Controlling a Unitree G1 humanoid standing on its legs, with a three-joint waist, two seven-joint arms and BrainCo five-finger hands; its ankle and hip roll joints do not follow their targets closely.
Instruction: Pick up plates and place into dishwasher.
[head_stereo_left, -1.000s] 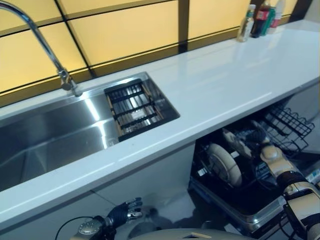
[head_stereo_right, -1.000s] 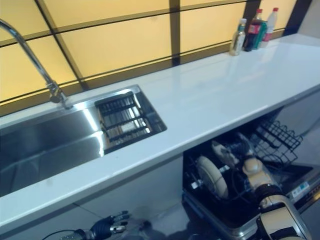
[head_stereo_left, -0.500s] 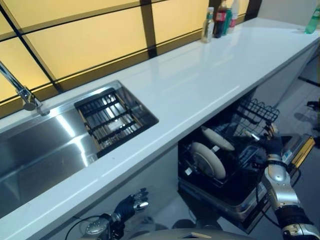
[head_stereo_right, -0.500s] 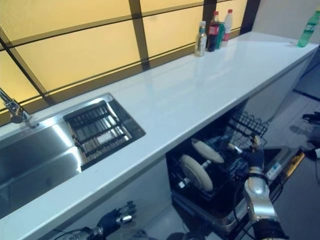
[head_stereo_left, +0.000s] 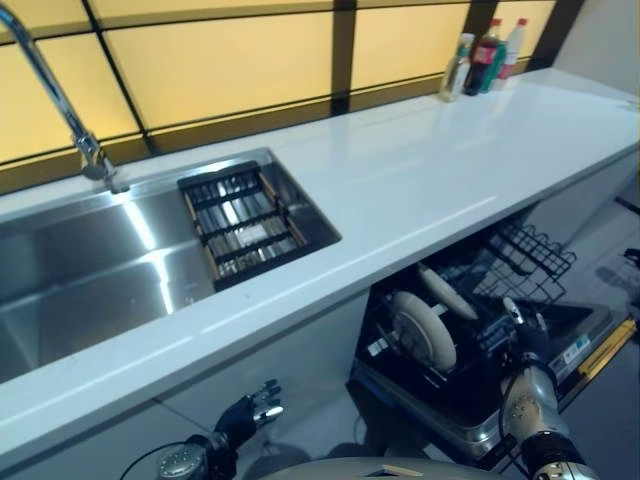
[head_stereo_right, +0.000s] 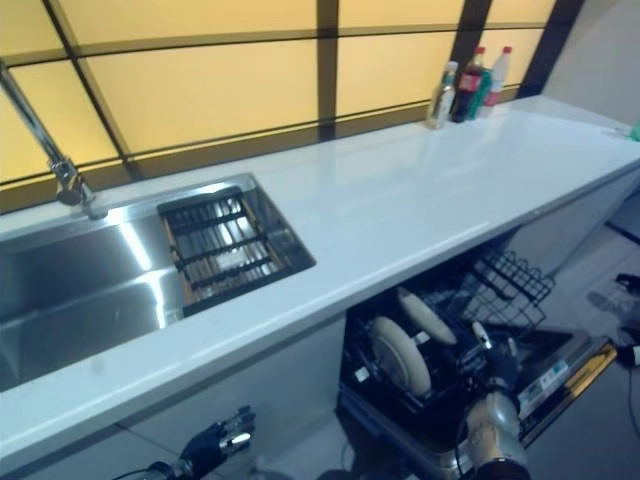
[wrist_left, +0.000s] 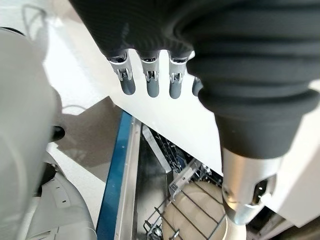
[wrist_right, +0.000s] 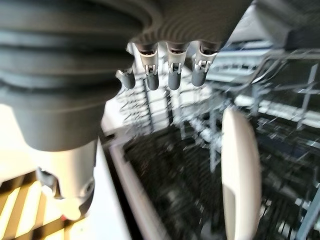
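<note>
Two pale plates stand on edge in the open dishwasher's lower rack (head_stereo_left: 462, 405) under the counter: a round one (head_stereo_left: 422, 331) facing me and a second (head_stereo_left: 447, 292) leaning just behind it. My right hand (head_stereo_left: 526, 337) hovers open above the rack's right side, a short way from the plates, holding nothing. In the right wrist view its fingers (wrist_right: 171, 75) hang over the rack wires, to the left of a plate (wrist_right: 240, 170). Low by the cabinet front, my left hand (head_stereo_left: 252, 410) is open and idle, its fingers (wrist_left: 151, 82) relaxed.
The white counter (head_stereo_left: 400, 180) overhangs the dishwasher. A steel sink (head_stereo_left: 90, 265) with a black drain rack (head_stereo_left: 245, 220) and a faucet (head_stereo_left: 62, 105) lies left. Bottles (head_stereo_left: 482, 62) stand at the far right corner. A black wire basket (head_stereo_left: 525, 262) juts out beside the rack.
My right hand has drawn back from the plates toward the rack's front right, leaving both plates standing. The head camera has swung, shifting the whole scene. The left hand stays put.
</note>
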